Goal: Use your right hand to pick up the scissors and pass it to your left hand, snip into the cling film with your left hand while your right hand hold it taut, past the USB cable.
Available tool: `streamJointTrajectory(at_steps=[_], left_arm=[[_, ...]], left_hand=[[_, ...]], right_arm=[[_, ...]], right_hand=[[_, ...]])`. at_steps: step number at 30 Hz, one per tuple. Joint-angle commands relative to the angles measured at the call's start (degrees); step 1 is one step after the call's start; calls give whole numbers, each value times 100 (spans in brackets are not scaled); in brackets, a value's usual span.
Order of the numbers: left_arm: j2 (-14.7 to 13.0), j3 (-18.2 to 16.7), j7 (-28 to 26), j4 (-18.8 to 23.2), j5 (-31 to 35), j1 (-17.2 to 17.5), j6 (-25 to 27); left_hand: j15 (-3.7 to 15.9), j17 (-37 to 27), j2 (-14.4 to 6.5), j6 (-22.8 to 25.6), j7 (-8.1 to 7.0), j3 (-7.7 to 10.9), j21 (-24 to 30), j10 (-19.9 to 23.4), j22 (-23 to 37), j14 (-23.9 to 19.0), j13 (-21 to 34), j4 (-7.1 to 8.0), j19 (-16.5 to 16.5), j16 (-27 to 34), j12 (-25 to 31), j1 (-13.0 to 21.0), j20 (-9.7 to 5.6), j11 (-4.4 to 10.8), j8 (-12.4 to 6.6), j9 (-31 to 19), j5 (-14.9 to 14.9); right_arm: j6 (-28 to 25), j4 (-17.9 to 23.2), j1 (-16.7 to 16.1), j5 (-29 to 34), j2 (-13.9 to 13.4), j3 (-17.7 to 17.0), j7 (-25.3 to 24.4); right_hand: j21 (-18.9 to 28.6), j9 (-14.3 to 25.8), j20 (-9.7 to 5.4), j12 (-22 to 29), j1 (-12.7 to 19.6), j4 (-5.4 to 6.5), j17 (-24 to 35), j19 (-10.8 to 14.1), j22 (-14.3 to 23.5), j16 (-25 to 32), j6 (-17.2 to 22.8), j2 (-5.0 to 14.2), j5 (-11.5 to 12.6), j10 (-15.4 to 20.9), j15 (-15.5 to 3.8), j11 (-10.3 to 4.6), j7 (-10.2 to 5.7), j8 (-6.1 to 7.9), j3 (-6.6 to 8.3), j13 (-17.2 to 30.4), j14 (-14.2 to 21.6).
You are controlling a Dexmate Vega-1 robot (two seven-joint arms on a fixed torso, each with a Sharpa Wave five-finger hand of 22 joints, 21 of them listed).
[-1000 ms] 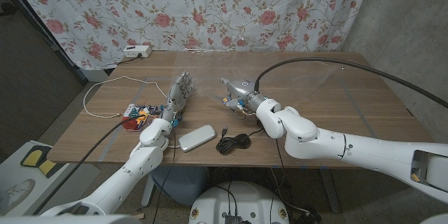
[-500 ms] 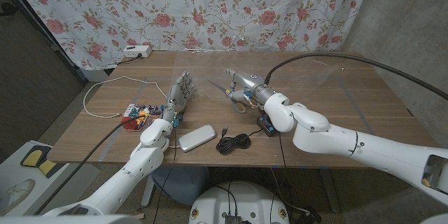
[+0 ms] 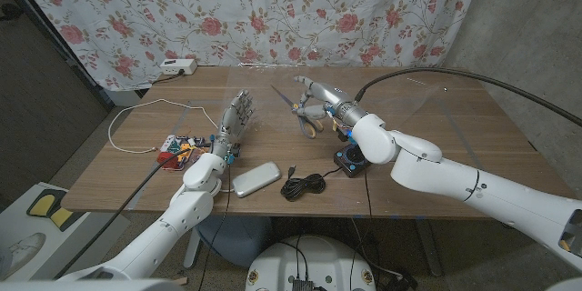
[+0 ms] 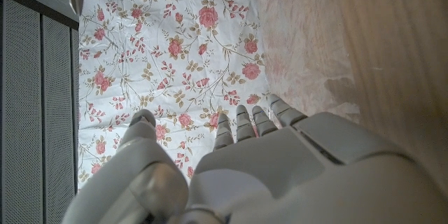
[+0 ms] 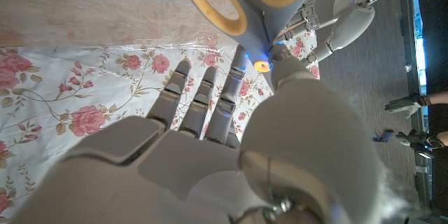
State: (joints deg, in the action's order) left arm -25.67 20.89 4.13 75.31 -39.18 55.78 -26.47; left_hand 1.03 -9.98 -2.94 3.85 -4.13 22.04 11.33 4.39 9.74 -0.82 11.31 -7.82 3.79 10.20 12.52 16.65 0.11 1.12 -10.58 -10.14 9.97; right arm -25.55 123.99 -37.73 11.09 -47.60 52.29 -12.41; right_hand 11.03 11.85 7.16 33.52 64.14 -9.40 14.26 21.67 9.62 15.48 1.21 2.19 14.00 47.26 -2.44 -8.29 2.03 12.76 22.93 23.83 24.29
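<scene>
Scissors [image 3: 303,114] with yellow handles hang above the table's [image 3: 455,136] middle, pinched in your right hand [image 3: 318,102], blades angled toward the left hand [image 3: 235,120]. Your left hand stands upright near the table's left side, fingers spread and grasping nothing. Cling film [image 3: 273,75] lies crinkled at the far edge. Your black USB cable [image 3: 305,185] sits coiled near the front edge, beside a grey case [image 3: 254,180].

Matt wood table [image 3: 455,136]; glossy clear cling film [image 4: 308,63]; scissors [image 3: 303,114], yellow plastic handles; cloth backdrop [image 3: 273,9].
</scene>
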Motion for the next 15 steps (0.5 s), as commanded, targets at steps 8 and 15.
streamJointTrajectory(at_steps=[8, 15], left_arm=[[-109, 23, -14, 189, 100, 61, -18], [-176, 34, -17, 352, 167, 97, -37]], left_hand=[[59, -8, -69, 136, 84, 12, -20, 249, 26, -4, 31, -31, 4, 32, 80, 32, 25, 74, -58, -13, 19], [49, -4, -91, 267, 75, 33, -25, 226, 25, 5, 30, -49, -6, 26, 64, 70, 22, 25, -92, -14, 15]], right_arm=[[1137, -349, -402, -1237, 58, -953, 67], [1440, -401, -604, -1349, 157, -1244, -162]], right_hand=[[-14, 13, 27, 33, -26, 43, 58, 42, 3, 15, 35, 49, 30, 144, -611, -202, -8, 4, -58, 40, -10], [-17, 13, 26, 17, -29, 45, 78, 40, 3, 13, 22, 54, 40, 72, -600, -181, 1, -9, -82, 50, -37]])
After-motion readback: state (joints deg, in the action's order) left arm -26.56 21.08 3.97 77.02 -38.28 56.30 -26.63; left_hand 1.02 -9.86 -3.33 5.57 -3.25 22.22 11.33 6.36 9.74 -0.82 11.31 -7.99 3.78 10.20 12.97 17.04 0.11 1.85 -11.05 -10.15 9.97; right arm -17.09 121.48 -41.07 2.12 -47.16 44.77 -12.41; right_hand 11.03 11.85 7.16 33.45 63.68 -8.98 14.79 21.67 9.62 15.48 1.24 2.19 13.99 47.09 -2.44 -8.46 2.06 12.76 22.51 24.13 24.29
